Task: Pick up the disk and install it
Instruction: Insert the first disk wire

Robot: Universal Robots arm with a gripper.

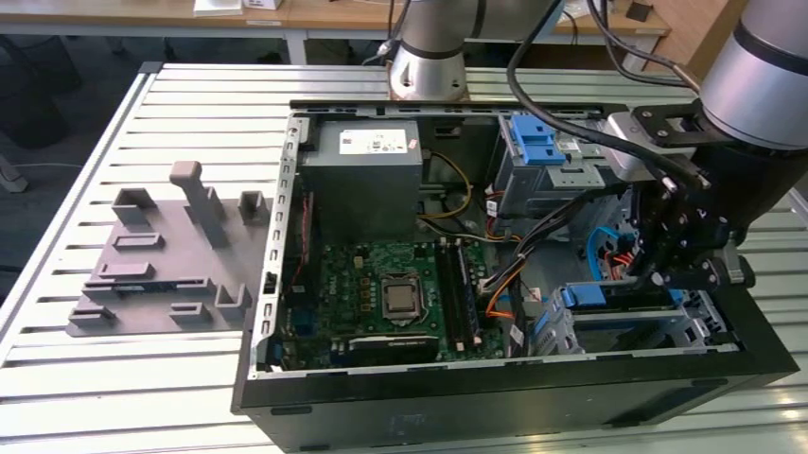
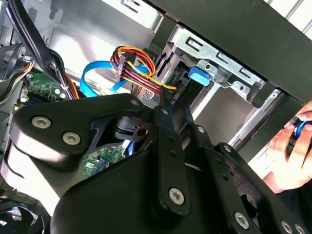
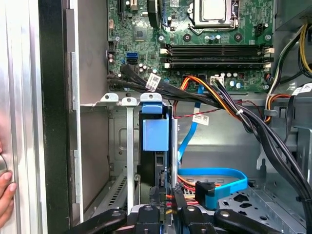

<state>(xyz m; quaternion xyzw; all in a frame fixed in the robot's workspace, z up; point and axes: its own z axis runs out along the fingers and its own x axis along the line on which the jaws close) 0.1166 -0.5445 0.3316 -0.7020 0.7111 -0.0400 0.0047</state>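
Two dangers seem likely to me. The disk, a flat hard drive in a blue plastic carrier frame (image 3: 155, 134), stands on edge inside the grey metal drive cage (image 3: 122, 146), in a slot with sheet-metal walls just beside it on both sides. If it goes in tilted, the frame could jam on these edges.

The black gripper (image 3: 165, 217) hangs at the disk's rear end. Its fingers are slightly apart. Just beside the gripper lie the red and yellow power wires (image 3: 187, 187) and the blue flat cable (image 3: 214, 173), which could be caught or pinched.

A person's hand (image 3: 5, 190) rests at the wall of the open black computer case (image 1: 505, 397), near the arm. Open room exists only above the cage.
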